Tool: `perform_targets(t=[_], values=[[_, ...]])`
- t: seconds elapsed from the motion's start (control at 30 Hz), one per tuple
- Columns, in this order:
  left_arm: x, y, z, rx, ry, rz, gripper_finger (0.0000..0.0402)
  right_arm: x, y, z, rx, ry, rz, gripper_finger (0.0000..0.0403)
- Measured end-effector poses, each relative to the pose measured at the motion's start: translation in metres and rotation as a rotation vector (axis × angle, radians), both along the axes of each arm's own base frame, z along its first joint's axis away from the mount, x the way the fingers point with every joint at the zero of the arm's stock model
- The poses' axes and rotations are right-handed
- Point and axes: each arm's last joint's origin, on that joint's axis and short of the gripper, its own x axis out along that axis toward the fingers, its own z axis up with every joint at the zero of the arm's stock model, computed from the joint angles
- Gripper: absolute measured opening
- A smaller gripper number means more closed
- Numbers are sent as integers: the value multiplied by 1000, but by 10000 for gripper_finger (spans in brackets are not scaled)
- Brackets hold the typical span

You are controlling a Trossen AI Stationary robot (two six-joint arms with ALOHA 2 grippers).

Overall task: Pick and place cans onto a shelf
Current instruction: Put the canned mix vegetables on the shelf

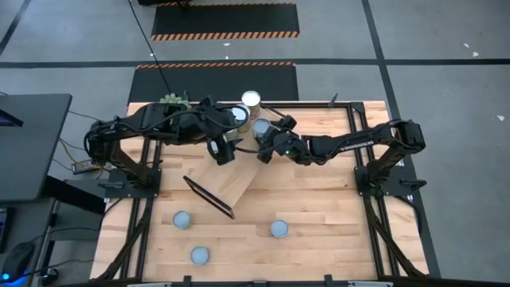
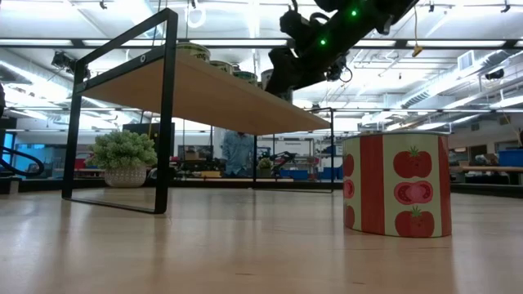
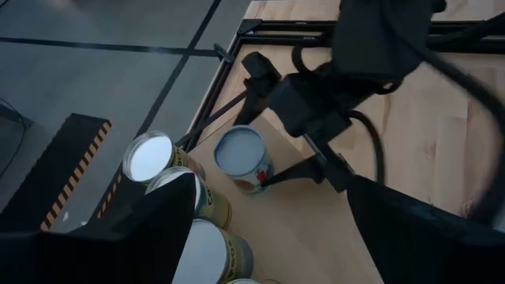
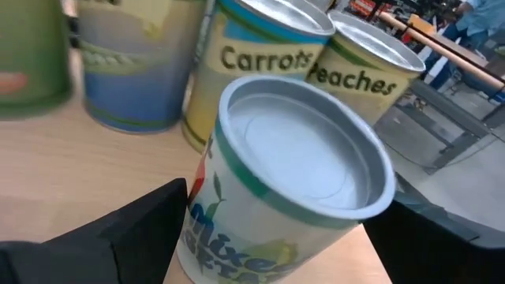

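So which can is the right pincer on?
The blue-rimmed "Mixed" can between the right pincer fingers, standing on the shelf apart from the Carrots can and Peaches can.

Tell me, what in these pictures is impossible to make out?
- The cans on the shelf: low view shows only their top rims; the board hides the rest.
- The mixed-label can between the right gripper's fingers: right wrist view cuts off its base and lower lettering.
- The person behind the table: low view, too small and distant.
- The left gripper: high view, its fingers merge with the dark arm; open or shut is unclear.
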Motion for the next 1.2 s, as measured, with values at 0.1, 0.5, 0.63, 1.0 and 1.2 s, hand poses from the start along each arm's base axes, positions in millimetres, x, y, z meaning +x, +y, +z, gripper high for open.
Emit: perform_targets(t=[0.1, 0.5, 0.63, 1.0, 1.2], values=[[0, 0, 0, -4, 0, -4, 334, -2, -6, 0, 0, 22, 3, 371], [0, 0, 0, -5, 2, -4, 334, -3, -20, 0, -32, 64, -4, 371], [0, 0, 0, -5, 2, -5, 334, -5, -20, 2, -33, 62, -4, 371], [0, -1, -1, -18, 5, -19, 334, -18, -32, 12, 15, 58, -18, 374], [0, -1, -1, -18, 5, -20, 334, -19, -37, 13, 16, 62, -27, 383]])
